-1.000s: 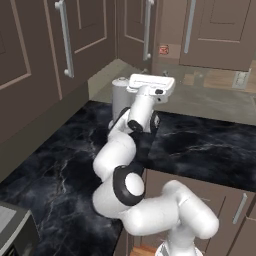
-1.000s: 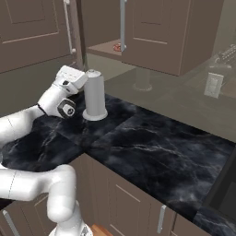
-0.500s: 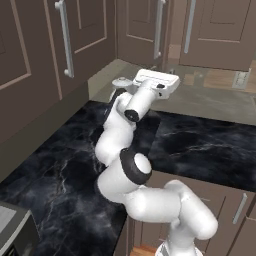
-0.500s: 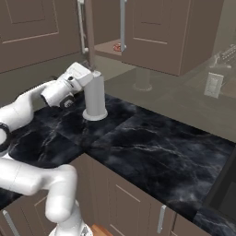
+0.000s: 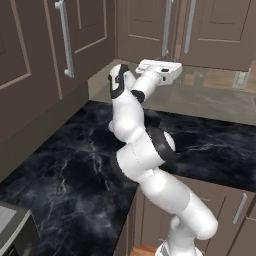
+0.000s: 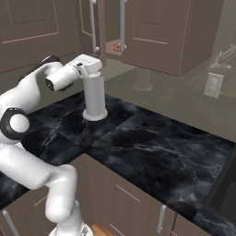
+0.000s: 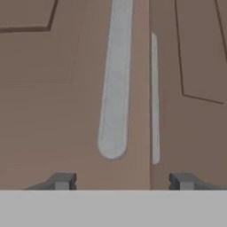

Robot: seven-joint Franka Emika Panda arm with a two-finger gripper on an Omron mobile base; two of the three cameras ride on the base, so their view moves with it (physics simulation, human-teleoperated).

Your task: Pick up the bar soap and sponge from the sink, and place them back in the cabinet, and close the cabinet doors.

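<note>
My gripper (image 7: 123,181) is open, its dark fingertips (image 7: 62,181) wide apart, and faces a brown cabinet door (image 7: 57,111) close up. That door's silver bar handle (image 7: 113,111) hangs straight ahead, with a thinner second handle (image 7: 154,97) beside it. The gripper (image 5: 176,70) is raised to the cabinet doors (image 5: 145,25) and sits by the left door's edge (image 6: 99,64). A small orange-pink patch (image 6: 119,47), perhaps the bar soap, shows low in the gap between the doors. A dark recess (image 6: 227,184) at the far right looks like the sink. The sponge is out of view.
A grey upright cylinder (image 6: 95,97) stands on the black marble counter (image 6: 152,147) just below my hand. A wall socket (image 6: 213,85) is on the backsplash. More brown cabinets with a bar handle (image 5: 65,40) line the left wall.
My hand has risen from beside the grey cylinder towards the cabinet. The left door and its handle have swung inwards, narrowing the gap between the doors.
</note>
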